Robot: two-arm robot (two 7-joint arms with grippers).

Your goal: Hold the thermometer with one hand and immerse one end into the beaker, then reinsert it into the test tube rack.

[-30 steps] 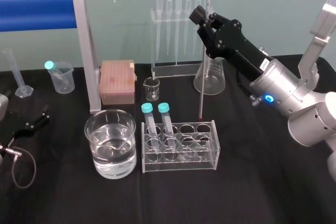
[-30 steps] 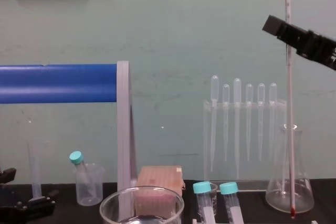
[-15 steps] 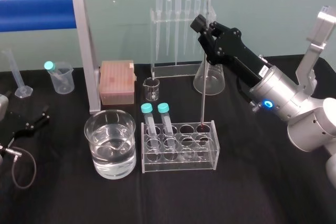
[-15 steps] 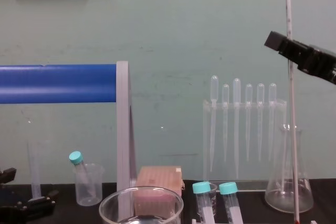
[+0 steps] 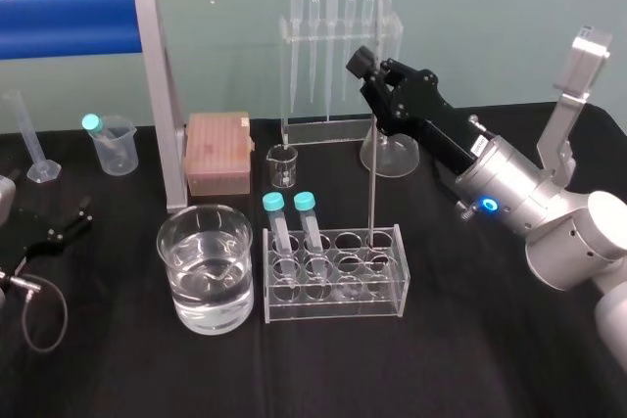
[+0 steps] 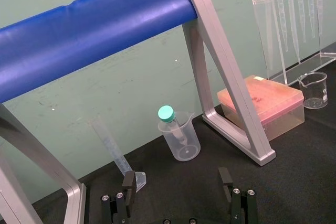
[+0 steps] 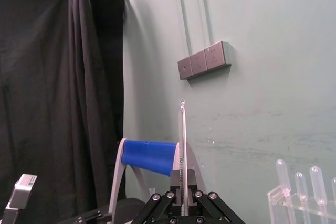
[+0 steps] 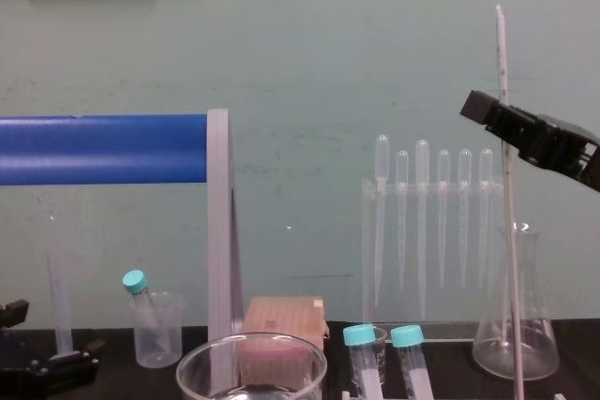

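The thermometer (image 5: 374,144) is a long thin glass rod standing nearly upright, with my right gripper (image 5: 373,68) shut on its upper part. Its lower end sits inside a back-row hole at the right end of the clear test tube rack (image 5: 392,286). In the chest view the thermometer (image 8: 506,231) runs down past the right gripper (image 8: 495,117). The right wrist view shows the thermometer (image 7: 182,150) rising between the fingertips. The wide glass beaker (image 5: 208,266), part full of water, stands left of the rack. My left gripper (image 6: 177,182) rests open at the table's far left.
Two teal-capped tubes (image 5: 289,227) stand in the rack's left holes. Behind are a pipette stand (image 5: 333,46), a conical flask (image 5: 390,149), a small glass beaker (image 5: 283,165) and a pink tip box (image 5: 217,152). A blue-barred frame (image 5: 157,85), a plastic beaker (image 5: 116,144) and a measuring cylinder (image 5: 29,139) stand at the left.
My right gripper has come down and slightly left with the thermometer. The red tip, which hung above the rack, has gone down into a back-row hole.
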